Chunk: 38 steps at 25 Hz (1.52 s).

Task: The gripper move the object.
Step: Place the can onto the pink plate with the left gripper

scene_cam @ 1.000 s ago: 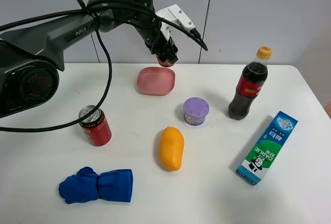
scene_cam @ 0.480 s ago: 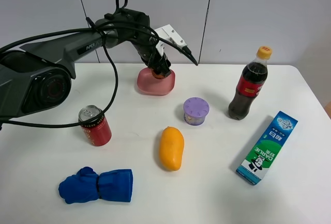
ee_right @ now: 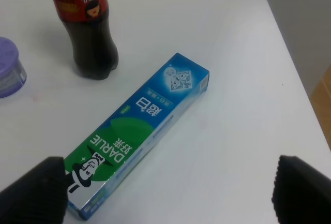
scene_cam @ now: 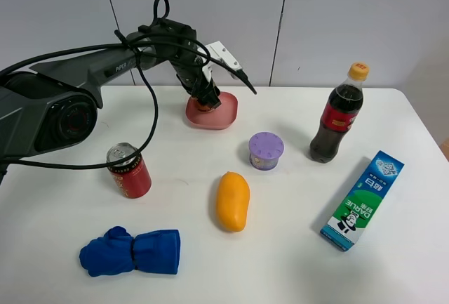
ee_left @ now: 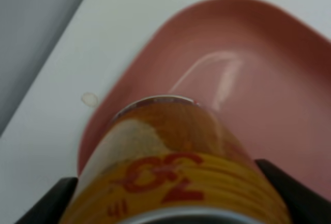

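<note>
A crumpled blue cloth lies nearest the front edge of the white table, with a green-and-blue toothpaste box lying flat at an angle well apart on the right side. The right gripper is held up short of that box with its jaws spread wide and nothing between them, as the right wrist view shows.

Farther in, a yellow-orange mango lies near the table's middle, and a red can stands upright to its left. Behind the mango sits a small purple tub, and to the right of the tub a cola bottle with a yellow cap stands upright.

Toward the back wall, the left gripper reaches down over a shallow pink dish. Its jaws are closed against the sides of the yellow can, which they grip upright near its silver top. The can's lower end hangs within the dish's rim, by one side wall; whether its base touches the dish cannot be told.
</note>
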Each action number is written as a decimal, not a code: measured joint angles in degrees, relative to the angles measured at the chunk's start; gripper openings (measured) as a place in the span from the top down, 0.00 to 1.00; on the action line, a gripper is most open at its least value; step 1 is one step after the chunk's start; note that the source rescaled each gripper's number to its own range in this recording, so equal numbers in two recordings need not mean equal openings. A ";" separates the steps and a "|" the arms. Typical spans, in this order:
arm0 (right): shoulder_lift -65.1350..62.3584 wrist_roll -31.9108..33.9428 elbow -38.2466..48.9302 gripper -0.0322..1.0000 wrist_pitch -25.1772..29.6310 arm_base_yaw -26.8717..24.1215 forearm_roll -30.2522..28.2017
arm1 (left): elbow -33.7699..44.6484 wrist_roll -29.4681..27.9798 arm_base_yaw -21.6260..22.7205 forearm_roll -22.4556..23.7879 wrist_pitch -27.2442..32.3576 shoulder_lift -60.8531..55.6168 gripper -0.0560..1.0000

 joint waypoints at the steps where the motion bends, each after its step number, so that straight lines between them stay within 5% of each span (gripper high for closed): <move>1: 0.00 0.00 0.00 0.00 0.00 0.00 0.00 | 0.00 0.00 0.03 0.00 0.70 0.00 0.95; 11: 0.00 0.00 0.00 0.00 0.00 0.00 0.00 | 0.00 -0.21 0.03 -0.12 6.39 0.00 0.95; 18: 0.00 0.00 0.00 0.00 0.00 0.00 0.00 | 0.00 1.08 -0.27 -4.79 5.11 0.00 0.95; 29: 0.00 0.00 0.00 0.00 0.00 0.00 0.00 | 0.00 2.57 -0.41 -5.56 4.05 0.00 0.93; 35: 0.00 0.00 0.00 0.00 0.00 0.00 0.00 | -0.11 1.90 -0.41 -5.45 2.15 -0.45 0.33; 38: 0.00 0.00 0.00 0.00 0.00 0.00 0.00 | -0.11 1.69 -0.41 -5.37 2.23 -0.64 0.16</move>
